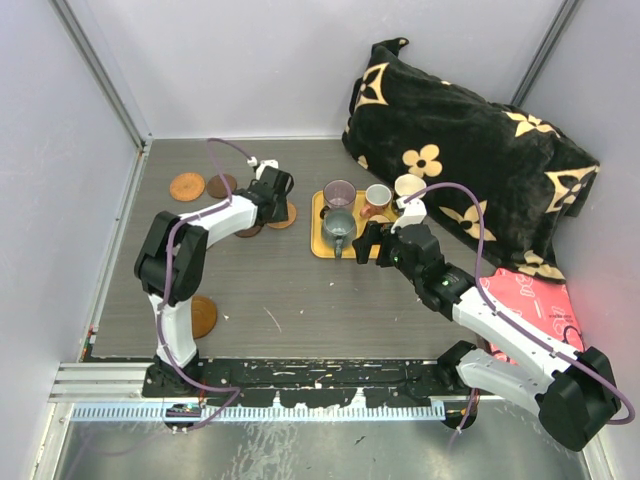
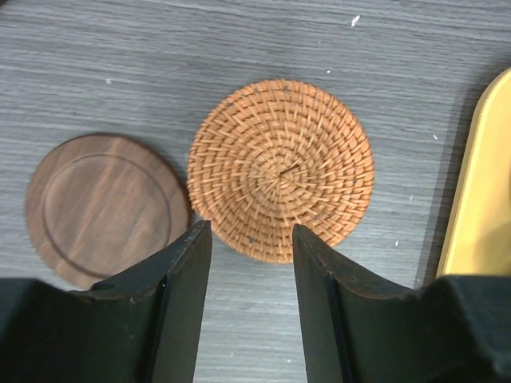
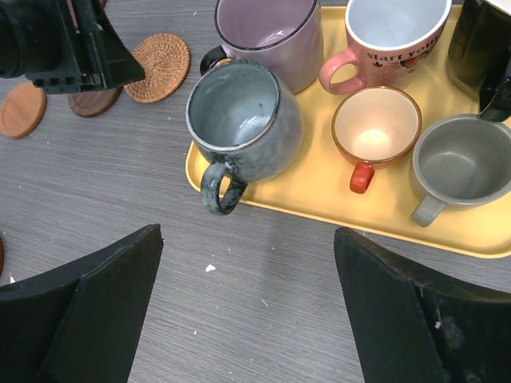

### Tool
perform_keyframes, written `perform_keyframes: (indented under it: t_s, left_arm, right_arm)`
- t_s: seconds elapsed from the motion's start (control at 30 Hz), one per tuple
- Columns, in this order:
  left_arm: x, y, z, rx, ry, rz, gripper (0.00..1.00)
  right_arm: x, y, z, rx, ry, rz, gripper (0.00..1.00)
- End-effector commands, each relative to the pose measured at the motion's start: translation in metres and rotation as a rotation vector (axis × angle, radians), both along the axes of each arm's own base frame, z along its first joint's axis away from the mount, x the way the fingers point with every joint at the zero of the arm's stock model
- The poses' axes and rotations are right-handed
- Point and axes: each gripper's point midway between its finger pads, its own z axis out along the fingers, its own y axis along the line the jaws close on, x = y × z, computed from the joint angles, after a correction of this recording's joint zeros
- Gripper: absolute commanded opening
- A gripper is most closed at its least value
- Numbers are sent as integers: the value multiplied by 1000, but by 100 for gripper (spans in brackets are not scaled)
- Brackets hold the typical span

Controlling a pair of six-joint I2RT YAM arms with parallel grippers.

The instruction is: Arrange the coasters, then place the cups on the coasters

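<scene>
My left gripper (image 2: 249, 239) hovers open and empty just short of a woven orange coaster (image 2: 281, 167), with a brown wooden coaster (image 2: 104, 207) to its left. From above, that gripper (image 1: 277, 196) partly covers the woven coaster (image 1: 286, 216); other coasters lie at the far left (image 1: 186, 186), (image 1: 221, 185) and near the arm base (image 1: 203, 316). My right gripper (image 3: 249, 263) is wide open over bare table, in front of the grey-green mug (image 3: 243, 120). Purple mug (image 3: 267, 36), pink cup (image 3: 395, 40), tiny orange cup (image 3: 375, 128), tiny grey cup (image 3: 461, 163) and black cup (image 3: 479, 44) stand on the tray.
The yellow tray (image 1: 318, 240) sits mid-table between the arms. A black flowered cushion (image 1: 470, 150) fills the back right, and a pink packet (image 1: 530, 295) lies under the right arm. Grey walls close in the left and back.
</scene>
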Motion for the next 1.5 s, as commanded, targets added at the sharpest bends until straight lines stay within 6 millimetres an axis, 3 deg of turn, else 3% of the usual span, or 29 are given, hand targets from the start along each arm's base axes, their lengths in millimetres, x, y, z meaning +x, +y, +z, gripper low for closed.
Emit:
perform_keyframes:
  t_s: [0.0, 0.67, 1.0, 1.17, 1.47]
  left_arm:
    - [24, -23, 19, -55, -76, -40, 47]
    - [40, -35, -16, -31, -7, -52, 47]
    - [47, -42, -19, -46, -2, -57, 48]
    - [48, -41, 3, -65, -56, -57, 48]
    - [43, -31, 66, -80, -165, -44, 48]
  right_arm:
    - [3, 4, 20, 30, -53, 2, 93]
    - [8, 9, 22, 26, -44, 10, 93]
    - [10, 8, 18, 13, -37, 4, 93]
    - [9, 8, 18, 15, -39, 5, 93]
    - [7, 10, 14, 31, -35, 13, 93]
